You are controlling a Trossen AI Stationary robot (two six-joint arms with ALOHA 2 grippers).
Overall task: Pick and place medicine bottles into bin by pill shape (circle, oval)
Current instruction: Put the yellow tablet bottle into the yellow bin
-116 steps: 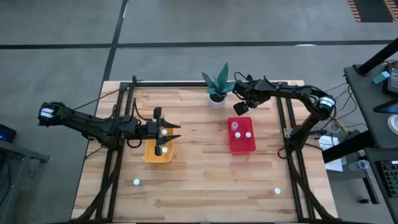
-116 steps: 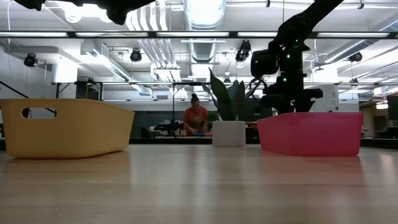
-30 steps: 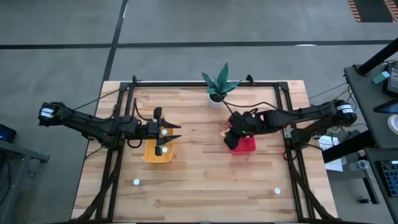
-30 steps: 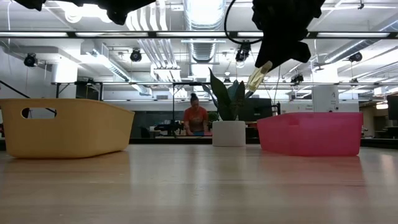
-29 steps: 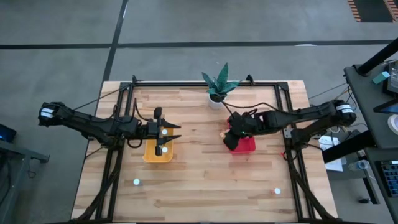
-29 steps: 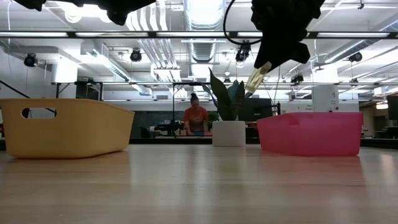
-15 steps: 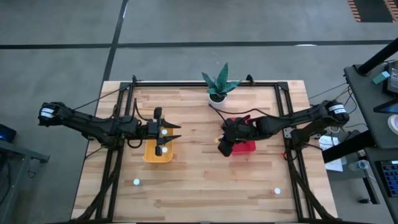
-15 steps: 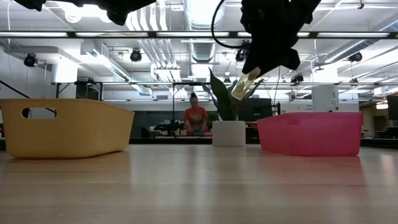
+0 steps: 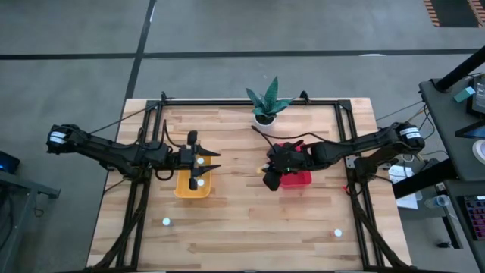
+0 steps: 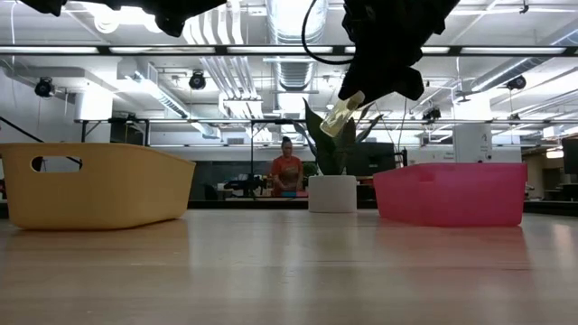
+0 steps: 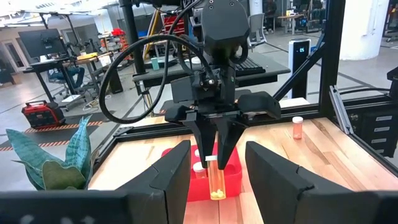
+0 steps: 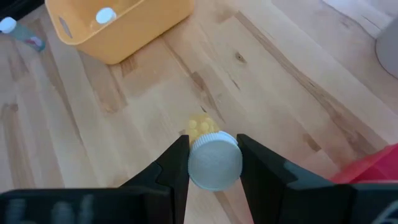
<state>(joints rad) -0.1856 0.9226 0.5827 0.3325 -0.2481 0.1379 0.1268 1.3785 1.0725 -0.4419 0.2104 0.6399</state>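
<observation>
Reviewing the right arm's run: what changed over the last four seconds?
The right hand swung from near the plant pot across the red bin to its left edge, now carrying a bottle that it did not visibly hold before. The left hand stayed over the yellow bin.

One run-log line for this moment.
right gripper: holds bottle beside red bin | left gripper: over yellow bin

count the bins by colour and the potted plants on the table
yellow bin: 1
red bin: 1
potted plant: 1
total: 3
</observation>
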